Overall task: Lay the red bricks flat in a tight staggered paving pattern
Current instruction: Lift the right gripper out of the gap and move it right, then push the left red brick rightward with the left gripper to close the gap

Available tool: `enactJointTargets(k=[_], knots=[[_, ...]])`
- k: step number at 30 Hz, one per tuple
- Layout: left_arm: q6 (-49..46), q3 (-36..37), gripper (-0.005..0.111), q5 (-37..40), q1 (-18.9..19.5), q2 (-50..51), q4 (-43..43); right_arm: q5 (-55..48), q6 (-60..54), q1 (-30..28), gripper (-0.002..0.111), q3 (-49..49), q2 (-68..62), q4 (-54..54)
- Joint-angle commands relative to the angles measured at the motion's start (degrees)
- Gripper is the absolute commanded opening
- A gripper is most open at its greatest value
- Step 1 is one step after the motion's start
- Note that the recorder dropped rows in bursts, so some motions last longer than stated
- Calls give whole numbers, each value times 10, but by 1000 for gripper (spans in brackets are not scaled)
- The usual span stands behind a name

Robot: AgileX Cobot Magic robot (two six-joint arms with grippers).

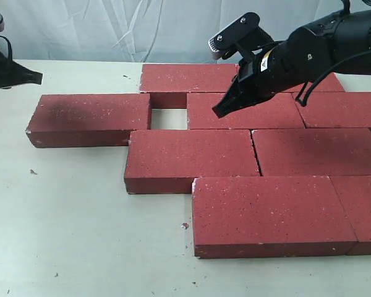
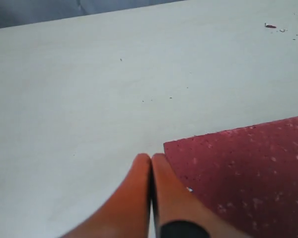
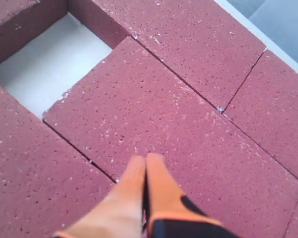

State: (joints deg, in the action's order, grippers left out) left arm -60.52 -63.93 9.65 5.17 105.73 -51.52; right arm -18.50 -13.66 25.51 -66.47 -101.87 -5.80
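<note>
Several dark-red bricks lie flat on the table in staggered rows. The leftmost brick (image 1: 89, 117) sits apart from the middle-row brick (image 1: 244, 110), with a bare gap (image 1: 169, 118) between them. My right gripper (image 1: 217, 111) is shut and empty, hovering over the middle-row brick (image 3: 154, 119); its fingertips (image 3: 139, 163) are pressed together. My left gripper (image 1: 34, 78) is at the far left, above the table beyond the leftmost brick, shut and empty. The left wrist view shows its orange fingertips (image 2: 161, 161) next to that brick's corner (image 2: 248, 168).
The pale table (image 1: 80, 235) stretches to the left and front of the bricks. Small red crumbs (image 1: 33, 172) lie on it. A white cloth backdrop (image 1: 111, 28) hangs behind the table.
</note>
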Motion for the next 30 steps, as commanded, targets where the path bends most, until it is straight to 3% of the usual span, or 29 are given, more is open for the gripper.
enactJointTargets(k=[1,6,11,14,16,19,23,30], knots=[[77,-2,0,-8,2,-6,70,6,-4,-4,-1,4,4,-2],[164,-10,0,2,36,-2,191,-6,-4,-4,-1,5,4,-2],[344,-48,0,95,56,16,449,-6,-4,-4,-1,5,4,-2],[466,-84,0,198,49,29,611,-2,-4,-4,-1,5,4,-2],[521,-107,0,244,40,37,661,0,-4,-4,-1,5,4,-2],[544,-117,0,232,38,38,607,1,-4,-4,-1,5,4,-2],[486,-118,0,223,38,56,507,2,-4,-4,-1,5,4,-2],[479,-145,0,242,19,111,484,9,-4,-4,-1,5,4,-2]])
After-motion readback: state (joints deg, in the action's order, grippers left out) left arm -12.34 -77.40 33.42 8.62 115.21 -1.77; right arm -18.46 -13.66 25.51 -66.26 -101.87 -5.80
